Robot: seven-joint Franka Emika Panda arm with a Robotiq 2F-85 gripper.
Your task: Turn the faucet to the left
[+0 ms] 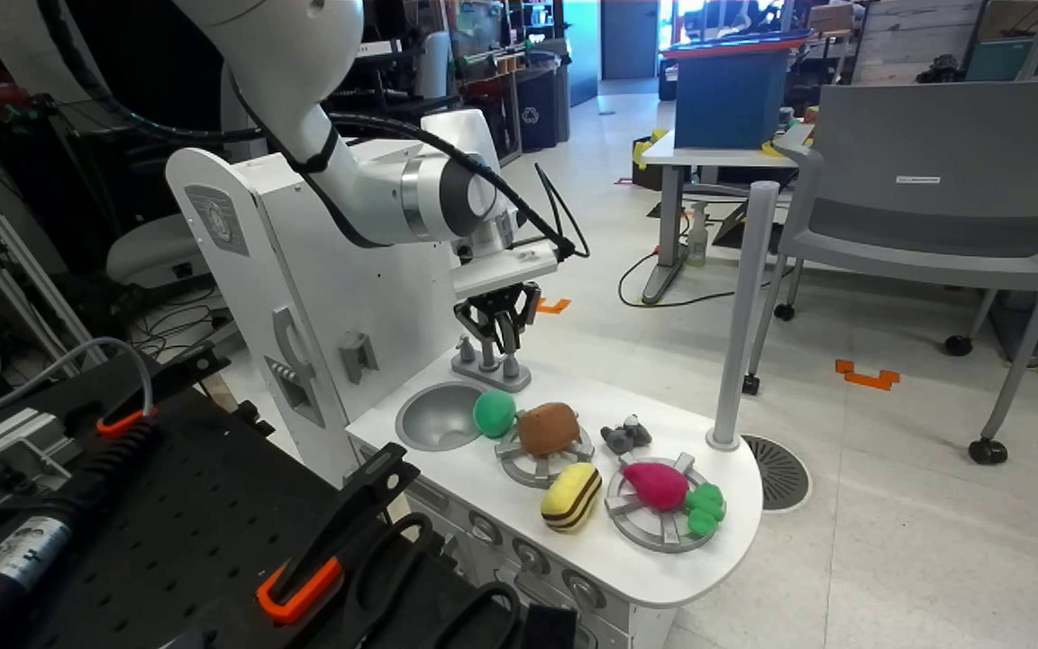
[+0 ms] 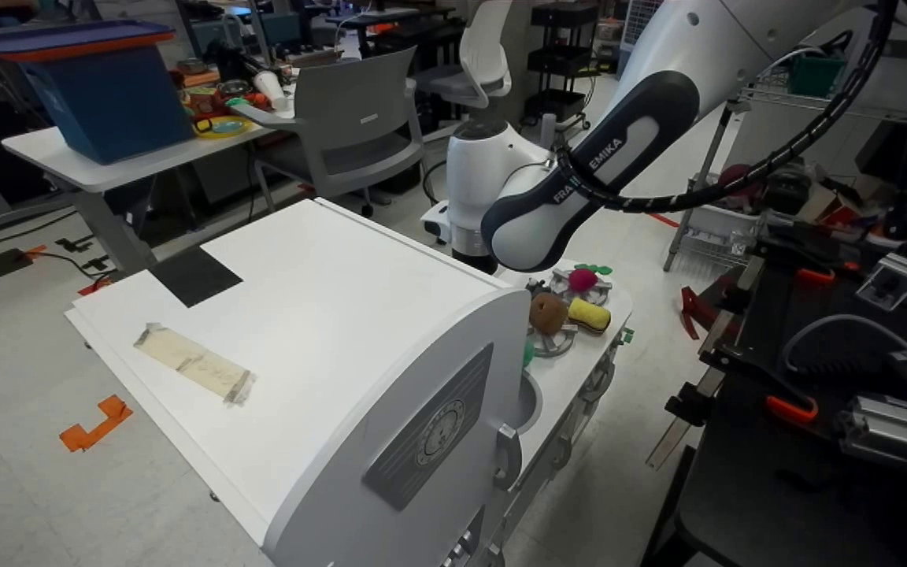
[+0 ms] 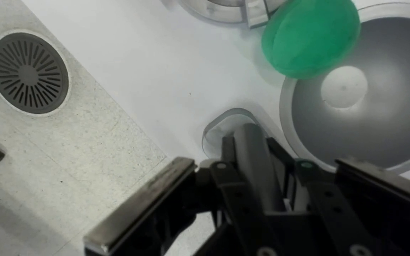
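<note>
The silver-grey faucet (image 3: 256, 160) runs between my fingers in the wrist view, and its rounded base plate shows beyond the fingertips. In an exterior view the faucet (image 1: 487, 357) stands on the white counter behind the sink, its upper part covered by the gripper. My gripper (image 3: 249, 144) is around the faucet from above, a fingertip against each side of it, so it looks shut on the faucet. The gripper also shows in an exterior view (image 1: 499, 335), pointing down. The white back panel hides the faucet in an exterior view.
The round grey sink basin (image 1: 441, 419) lies beside the faucet, with a green toy (image 1: 494, 414) at its rim. Brown (image 1: 548, 428), yellow (image 1: 571, 496) and pink (image 1: 654, 485) toys lie on the counter. The white panel (image 1: 348, 234) rises close to the arm. A grey post (image 1: 747, 315) stands opposite.
</note>
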